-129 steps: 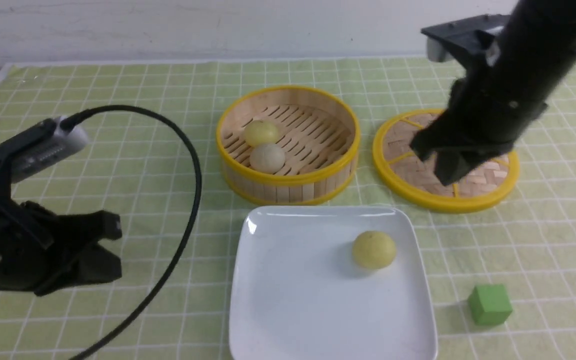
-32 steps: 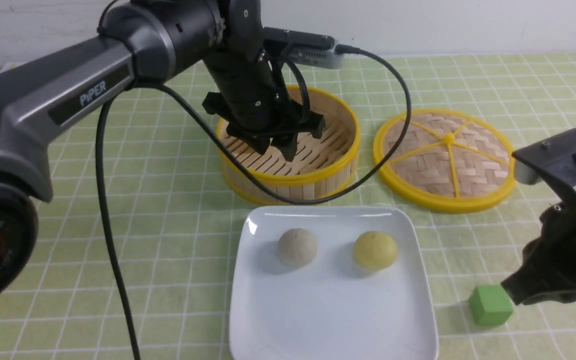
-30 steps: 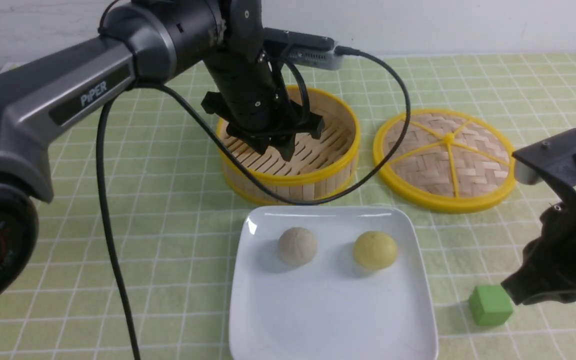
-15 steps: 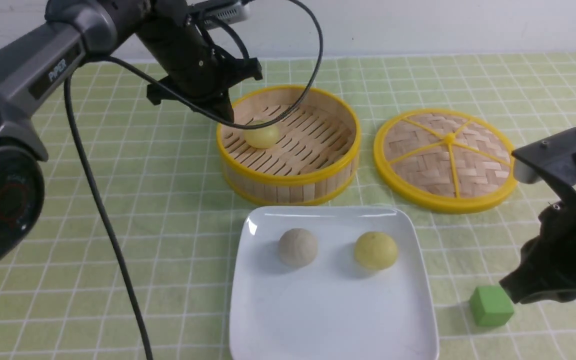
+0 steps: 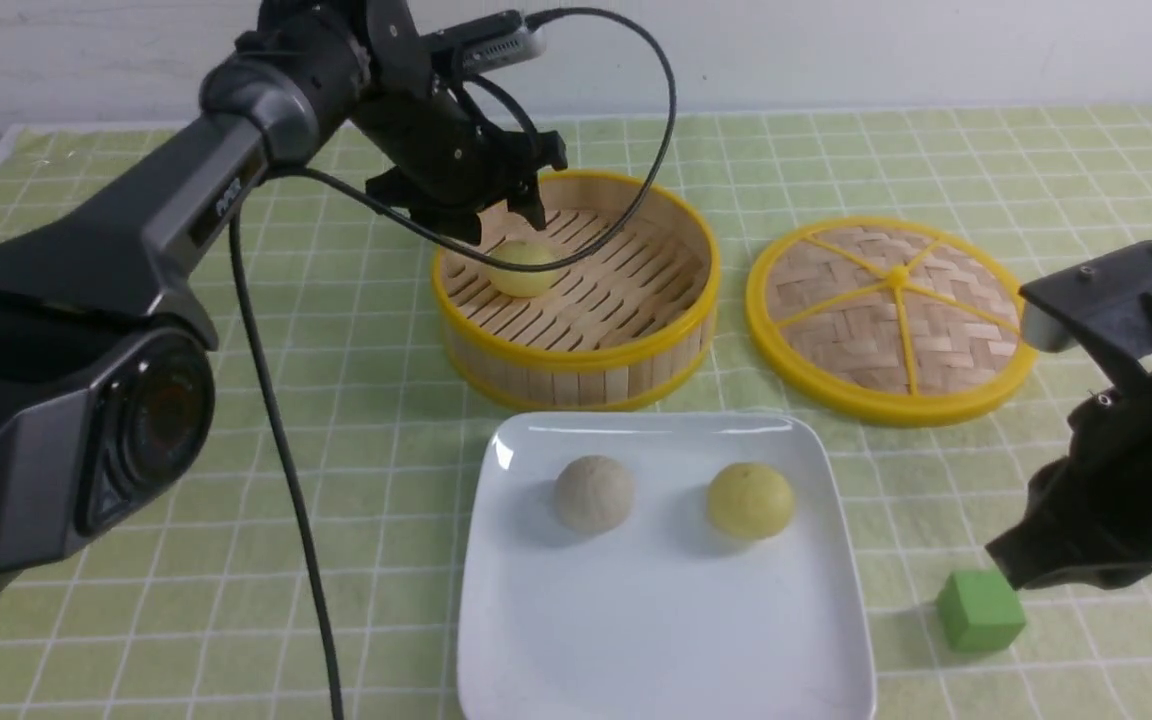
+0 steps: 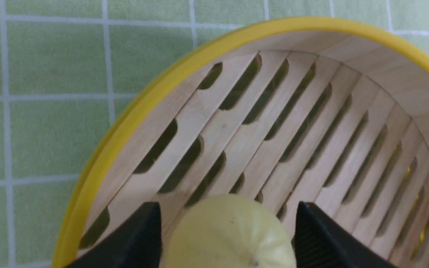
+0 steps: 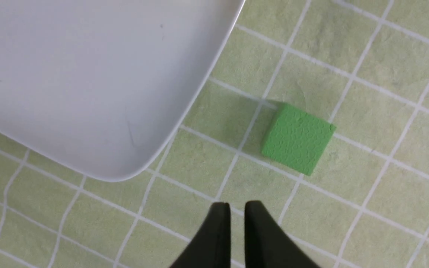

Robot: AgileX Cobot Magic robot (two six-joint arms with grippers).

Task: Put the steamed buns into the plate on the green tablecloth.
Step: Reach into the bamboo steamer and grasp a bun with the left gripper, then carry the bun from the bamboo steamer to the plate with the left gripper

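Two steamed buns lie in the white plate (image 5: pixel 536 640) on the green tablecloth (image 5: pixel 356 440): a greyish-white one (image 5: pixel 593 493) and a pale yellow one (image 5: pixel 750 500). A further pale yellow bun (image 5: pixel 524 268) sits inside the bamboo steamer basket (image 5: pixel 576 365). My left gripper (image 5: pixel 501 225) hangs over that bun, open. In the left wrist view its fingers (image 6: pixel 151 227) stand on either side of the bun (image 6: pixel 229 238). My right gripper (image 5: pixel 1001 560) is low at the right, shut and empty, its tips (image 7: pixel 237 208) just short of the plate's corner (image 7: pixel 88 85).
A green cube (image 5: pixel 979 611) lies on the cloth right of the plate, close to my right gripper, and shows in the right wrist view (image 7: pixel 297 138). The woven lid (image 5: pixel 891 315) lies flat to the right of the basket. The left arm's cable loops over the basket.
My left gripper has left the basket's middle, swung out to the back left, and come over the yellow bun with its jaws spread wide. The right arm has come down from over the lid to near the green cube.
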